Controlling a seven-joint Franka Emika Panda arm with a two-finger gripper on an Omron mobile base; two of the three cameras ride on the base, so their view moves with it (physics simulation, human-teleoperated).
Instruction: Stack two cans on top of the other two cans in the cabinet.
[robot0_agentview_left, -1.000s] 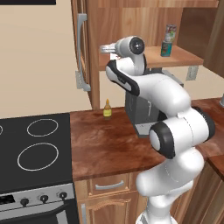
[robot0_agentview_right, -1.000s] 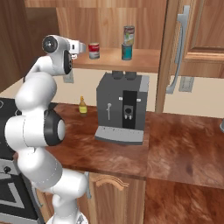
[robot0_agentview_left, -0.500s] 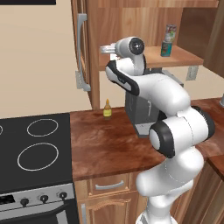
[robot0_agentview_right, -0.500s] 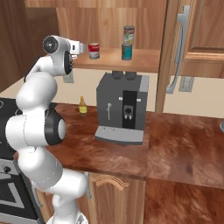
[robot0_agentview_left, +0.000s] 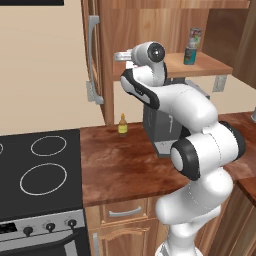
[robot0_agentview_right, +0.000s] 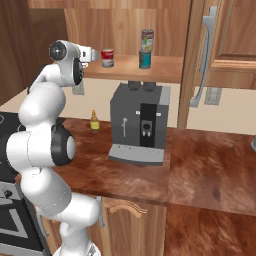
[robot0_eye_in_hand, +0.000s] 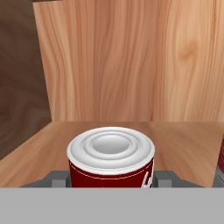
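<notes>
Arm: it is rising from the base, bending at the elbow and reaching up and forward to the shelf (robot0_agentview_right: 165, 67) of the cabinet (robot0_agentview_left: 150, 30); the hand is lying about level.
Gripper (robot0_eye_in_hand: 112, 180): its two grey fingertips (robot0_eye_in_hand: 57, 178) are standing on each side of the dark red can (robot0_eye_in_hand: 111, 159), just beside its wall. The jaws are standing apart around it; if they are pressing it, I cannot tell.
Dark red can: it is standing upright on the shelf, near the left end in the right base view (robot0_agentview_right: 107, 57), with its silver top showing.
Green-labelled can (robot0_agentview_right: 147, 40): it is sitting on top of the teal can (robot0_agentview_right: 145, 59), further along the shelf.
Red-over-grey can: a thin red edge (robot0_eye_in_hand: 221, 157) at the right border of the hand view may be it; I cannot tell.
Coffee machine (robot0_agentview_right: 140, 122): it is standing on the counter (robot0_agentview_right: 200, 165) under the shelf.
Cabinet back wall: pale wood, behind the can.
</notes>
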